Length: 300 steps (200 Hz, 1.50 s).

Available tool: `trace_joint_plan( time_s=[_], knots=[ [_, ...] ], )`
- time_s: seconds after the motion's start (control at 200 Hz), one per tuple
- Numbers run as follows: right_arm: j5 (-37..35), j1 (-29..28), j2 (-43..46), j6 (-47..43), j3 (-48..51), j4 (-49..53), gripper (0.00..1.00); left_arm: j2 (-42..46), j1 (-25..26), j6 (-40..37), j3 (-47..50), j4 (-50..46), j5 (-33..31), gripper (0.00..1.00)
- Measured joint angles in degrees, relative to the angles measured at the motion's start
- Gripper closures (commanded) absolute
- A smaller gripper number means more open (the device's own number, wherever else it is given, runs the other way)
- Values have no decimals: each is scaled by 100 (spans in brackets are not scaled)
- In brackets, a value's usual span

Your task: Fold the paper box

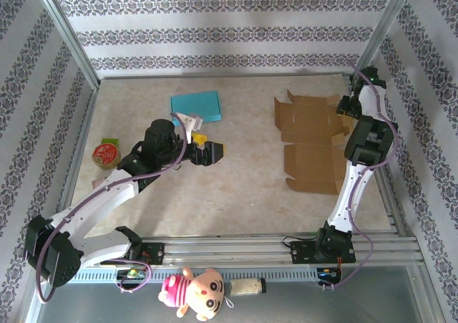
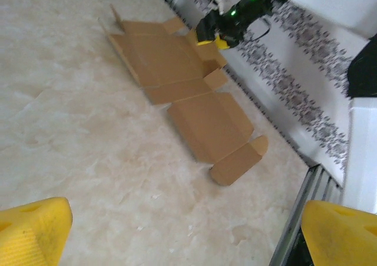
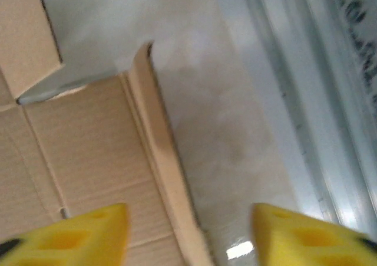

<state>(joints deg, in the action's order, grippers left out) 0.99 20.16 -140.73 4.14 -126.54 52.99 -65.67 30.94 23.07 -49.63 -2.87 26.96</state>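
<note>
The paper box (image 1: 311, 140) is a flat, unfolded brown cardboard sheet on the right side of the table, also visible in the left wrist view (image 2: 177, 71). My right gripper (image 1: 346, 108) hovers over its far right edge. In the right wrist view its yellow fingers (image 3: 88, 236) stand apart, straddling a raised side flap (image 3: 159, 160) without touching it; the gripper (image 3: 194, 242) is open. My left gripper (image 1: 207, 147) is at mid-table, well left of the box, pointing toward it. Its jaws (image 2: 185, 236) are wide open over bare table.
A blue flat box (image 1: 197, 107) lies at the back left. A red round tin (image 1: 106, 154) sits by the left wall. A metal rail (image 1: 390, 194) runs along the table's right edge, close to the cardboard. A plush toy (image 1: 197, 293) lies beyond the front rail.
</note>
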Motion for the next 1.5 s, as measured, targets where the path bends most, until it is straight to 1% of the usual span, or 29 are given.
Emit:
trace_joint_plan(
  time_s=[0.025, 0.095, 0.16, 0.255, 0.35, 0.43, 0.535, 0.61, 0.759, 0.849, 0.944, 1.029, 1.109, 1.204, 1.249, 1.309, 1.374, 1.439, 1.469, 1.499],
  knots=[
    [11, -26, 13, -31, 17, 13, 80, -81, 7, -22, -66, -92, -61, 0],
    [42, -153, 131, 11, 181, -20, 92, -352, 9, -26, -358, -400, -350, 0],
    [98, -321, 376, 11, 509, -125, 96, -595, -11, -11, -675, -605, -673, 0],
    [291, -680, 973, 61, 1220, -428, 98, -890, -74, 35, -1064, -809, -1082, 0],
    [592, -1158, 1838, 149, 2258, -1047, 98, -1261, -234, 120, -1410, -981, -1342, 0],
    [911, -1600, 2544, 170, 3097, -1513, 100, -1589, -439, 181, -1606, -1113, -1394, 0],
    [1314, -2059, 3106, 260, 3936, -2059, 100, -1956, -708, 210, -1762, -1311, -1368, 0],
    [1482, -2186, 3311, 348, 4424, -2347, 100, -2168, -828, 201, -1880, -1497, -1353, 0],
    [1705, -2232, 3582, 457, 5145, -2686, 100, -2479, -927, 197, -2052, -1696, -1351, 0],
    [1810, -2269, 3797, 450, 5386, -2767, 100, -2739, -1045, 144, -2144, -1766, -1349, 0],
    [1915, -2308, 4050, 446, 5460, -2846, 100, -3220, -1226, -50, -2452, -2011, -1268, 4],
    [1998, -2350, 4203, 448, 5462, -2935, 100, -3781, -1314, -208, -2879, -2249, -1200, 10],
    [2048, -2411, 4275, 450, 5462, -3003, 100, -4157, -1329, -282, -3053, -2306, -1117, 16],
    [2055, -2496, 4284, 448, 5464, -3053, 100, -4489, -1333, -317, -3082, -2317, -997, 25],
    [2055, -2544, 4284, 448, 5464, -3058, 100, -4673, -1344, -328, -3141, -2321, -892, 31],
    [2055, -2605, 4286, 448, 5464, -3058, 100, -4931, -1360, -319, -3279, -2312, -728, 43],
    [2059, -2634, 4286, 448, 5464, -3056, 100, -5125, -1379, -334, -3368, -2260, -564, 58],
    [2059, -2649, 4299, 448, 5464, -3053, 100, -5191, -1386, -330, -3366, -2214, -431, 76],
    [2055, -2673, 4319, 448, 5464, -3051, 100, -5195, -1392, -356, -3366, -2197, -372, 87],
    [2052, -2682, 4347, 448, 5464, -3045, 93, -5193, -1392, -402, -3366, -2170, -306, 95]
  ],
)
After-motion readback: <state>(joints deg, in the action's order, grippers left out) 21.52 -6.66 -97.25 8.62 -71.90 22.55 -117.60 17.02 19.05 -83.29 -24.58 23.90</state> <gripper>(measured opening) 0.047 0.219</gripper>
